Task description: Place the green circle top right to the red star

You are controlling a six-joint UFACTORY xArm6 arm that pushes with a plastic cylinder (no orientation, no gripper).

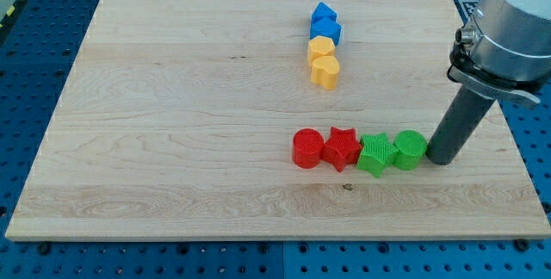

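- Rod end, my tip (441, 160), sits on the wooden board (172, 141) at the right side, just right of the green circle (410, 150); touching it or a hair apart, cannot tell which.
- No gripper on this arm, so nothing opens or closes; the rod holds nothing, at most it presses the green circle's right edge.
- Green circle: right end of a row in the near-right part of the board.
- Row from left to right: red circle (307, 149), red star (342, 148), green star (375, 154), green circle. Neighbours touch or nearly touch.
- Green circle is right of the red star with the green star between them, level with it, not up-right of it.
- Far cluster above the row, a short column: two blue blocks (325, 23) on the far side, two yellow blocks (323, 62) on the near side, packed together. Exact shapes are hard to make out.
- Count: 2 red, 2 green, 2 blue, 2 yellow, eight blocks in all.
- Rod is dark, leaning up to the right into the grey arm housing (515, 21).
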